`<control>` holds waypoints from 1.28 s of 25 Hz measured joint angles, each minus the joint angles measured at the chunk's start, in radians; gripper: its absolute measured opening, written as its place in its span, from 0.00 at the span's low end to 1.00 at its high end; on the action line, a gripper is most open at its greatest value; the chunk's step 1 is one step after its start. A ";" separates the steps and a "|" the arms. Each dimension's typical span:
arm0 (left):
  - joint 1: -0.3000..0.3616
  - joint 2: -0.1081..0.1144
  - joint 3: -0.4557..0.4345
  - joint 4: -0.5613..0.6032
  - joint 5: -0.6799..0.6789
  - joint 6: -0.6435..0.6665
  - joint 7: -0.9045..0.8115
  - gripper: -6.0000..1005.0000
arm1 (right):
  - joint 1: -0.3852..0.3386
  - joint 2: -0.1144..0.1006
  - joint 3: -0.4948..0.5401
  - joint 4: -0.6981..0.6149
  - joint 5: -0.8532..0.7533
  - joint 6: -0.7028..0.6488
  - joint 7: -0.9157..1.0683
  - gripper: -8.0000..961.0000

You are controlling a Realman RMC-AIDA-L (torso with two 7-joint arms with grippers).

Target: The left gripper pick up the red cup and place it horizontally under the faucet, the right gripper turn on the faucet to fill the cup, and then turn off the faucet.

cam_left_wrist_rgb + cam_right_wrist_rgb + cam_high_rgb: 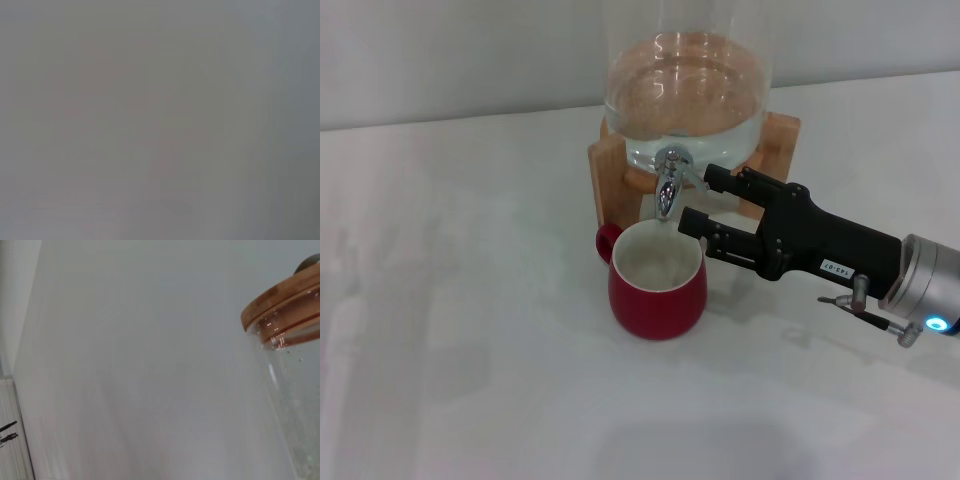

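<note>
The red cup (658,290) stands upright on the white table, its white inside facing up and its handle (606,241) pointing back left. The chrome faucet (668,182) projects from the glass dispenser (685,90), with its spout right above the cup's mouth. My right gripper (701,200) is open just to the right of the faucet. One finger (718,179) is level with the tap and close beside it; the other finger (698,224) is over the cup's right rim. I see no stream of water. The left gripper is out of view, and the left wrist view shows only plain grey.
The dispenser holds water and rests on a wooden stand (609,168) at the back of the white table (470,330). In the right wrist view the dispenser's wooden lid (280,302) and glass wall (295,405) show against a pale wall.
</note>
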 joint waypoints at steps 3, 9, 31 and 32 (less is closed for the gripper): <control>0.000 0.000 0.000 0.000 0.000 0.000 0.000 0.44 | -0.001 0.000 0.000 -0.003 -0.004 0.000 0.006 0.78; 0.000 0.000 0.000 0.000 0.000 0.001 0.000 0.44 | -0.005 -0.002 0.000 -0.012 -0.016 -0.002 0.011 0.78; 0.003 0.000 0.000 0.000 0.000 0.005 0.000 0.44 | -0.007 -0.001 0.000 -0.025 -0.039 -0.006 0.026 0.78; 0.003 0.000 0.000 0.000 0.000 0.005 0.000 0.44 | -0.007 -0.002 0.000 -0.025 -0.039 -0.006 0.026 0.78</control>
